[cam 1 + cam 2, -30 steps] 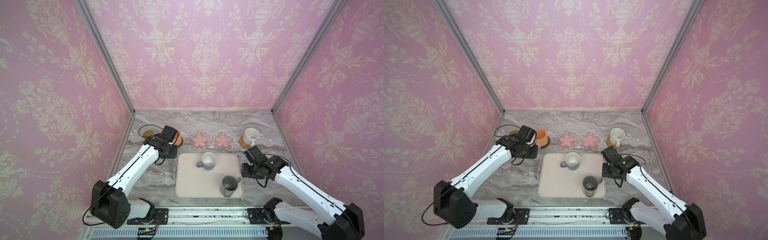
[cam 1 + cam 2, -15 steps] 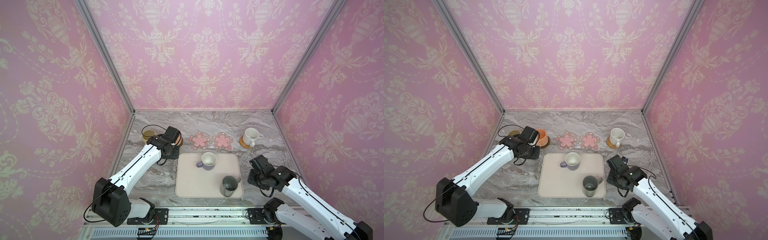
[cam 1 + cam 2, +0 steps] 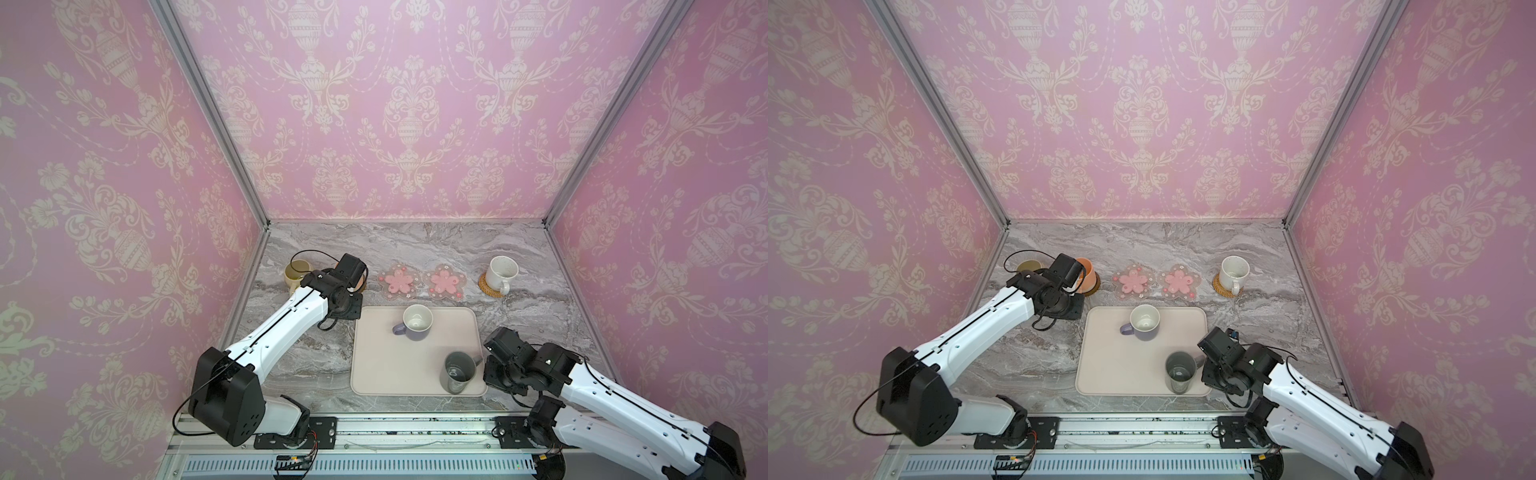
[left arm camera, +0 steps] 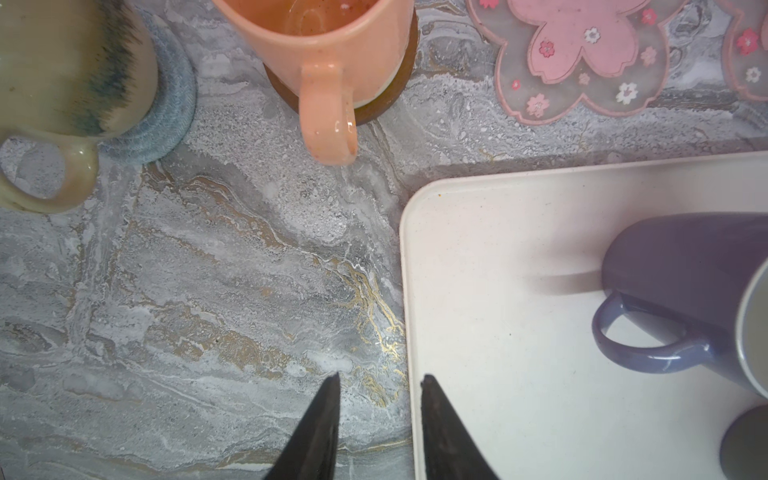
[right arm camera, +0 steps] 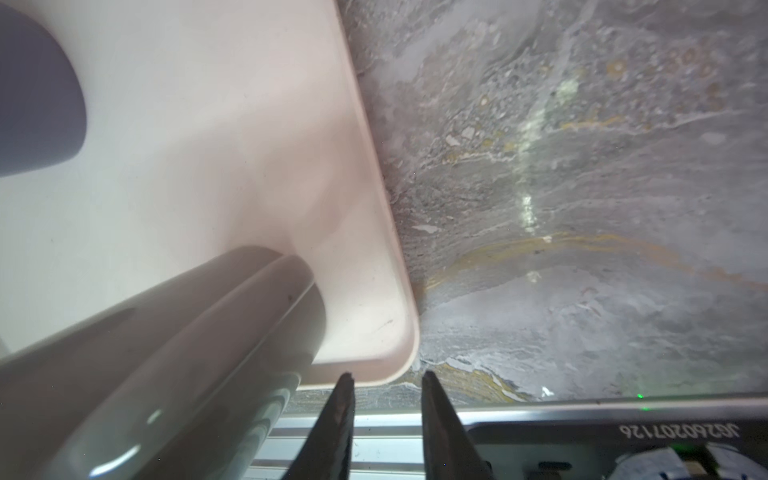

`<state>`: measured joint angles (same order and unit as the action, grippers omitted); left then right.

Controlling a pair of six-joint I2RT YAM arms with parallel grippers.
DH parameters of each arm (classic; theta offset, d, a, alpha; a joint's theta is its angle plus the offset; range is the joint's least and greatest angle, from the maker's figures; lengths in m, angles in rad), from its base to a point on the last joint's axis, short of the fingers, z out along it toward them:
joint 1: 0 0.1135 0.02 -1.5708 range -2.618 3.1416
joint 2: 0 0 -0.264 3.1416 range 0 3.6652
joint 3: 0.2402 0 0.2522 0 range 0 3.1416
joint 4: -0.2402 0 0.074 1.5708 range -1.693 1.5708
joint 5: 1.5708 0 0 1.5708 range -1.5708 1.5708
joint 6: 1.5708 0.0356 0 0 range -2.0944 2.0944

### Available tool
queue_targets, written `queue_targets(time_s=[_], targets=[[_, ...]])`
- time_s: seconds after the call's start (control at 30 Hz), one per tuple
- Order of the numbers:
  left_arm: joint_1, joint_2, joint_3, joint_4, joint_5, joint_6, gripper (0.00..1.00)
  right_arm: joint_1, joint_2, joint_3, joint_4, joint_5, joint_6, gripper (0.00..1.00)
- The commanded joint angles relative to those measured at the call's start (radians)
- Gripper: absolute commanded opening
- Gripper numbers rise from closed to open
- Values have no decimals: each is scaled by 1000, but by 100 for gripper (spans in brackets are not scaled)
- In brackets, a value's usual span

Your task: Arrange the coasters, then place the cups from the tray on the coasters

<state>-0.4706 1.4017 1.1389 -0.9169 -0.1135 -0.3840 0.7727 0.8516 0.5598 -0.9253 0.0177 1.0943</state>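
**Right arm drops back from the white mug to the grey one**

Over the last second the right arm has swung away from the white speckled mug (image 3: 502, 272), which stands on the tan rattan coaster (image 3: 487, 286) at 2 o'clock of the tray (image 3: 374, 374). It has come down to the tray's 5 o'clock corner. There the right gripper (image 5: 386, 376) has narrowed; its fingers are a little apart with nothing between them. It sits at 3 o'clock of the dark grey mug (image 3: 459, 372), whose handle points that way.

The left gripper (image 4: 380, 378) has eased back from the peach mug (image 4: 324, 41), which sits on the dark brown coaster (image 4: 386, 95). Its fingers are slightly parted and empty over the worktop (image 3: 415, 245), at the tray's 10 o'clock corner. The olive mug (image 3: 296, 272) rests on the blue-grey coaster (image 4: 166, 120).

Three cups are placed. The grey mug and the lavender mug (image 3: 417, 322), at the tray's 12 o'clock edge, remain. The two pink flower coasters (image 3: 398, 280) lie bare beyond that edge. The next grasp is probably the grey mug's handle
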Motion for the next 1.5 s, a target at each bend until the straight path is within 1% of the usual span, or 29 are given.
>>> queue_targets(time_s=[0.0,0.27,0.5,1.03,1.2,1.33,1.47], targets=[[-12,5,34,-24,-31,-25,36,38,26,-15,50,-28,41,29],[-15,-12,21,-30,-57,-27,36,93,46,-48,110,-90,52,30],[-14,-17,16,-33,-60,-29,36,114,75,-64,234,-110,88,32],[-15,-15,4,-33,-66,-23,36,134,243,22,377,-124,67,33],[-14,-18,2,-34,-71,-19,36,138,247,72,335,-95,35,33],[-16,-21,-7,-34,-75,-17,36,138,197,96,256,-46,8,35],[-14,-21,-14,-36,-78,-16,36,138,125,96,138,-2,16,35]])
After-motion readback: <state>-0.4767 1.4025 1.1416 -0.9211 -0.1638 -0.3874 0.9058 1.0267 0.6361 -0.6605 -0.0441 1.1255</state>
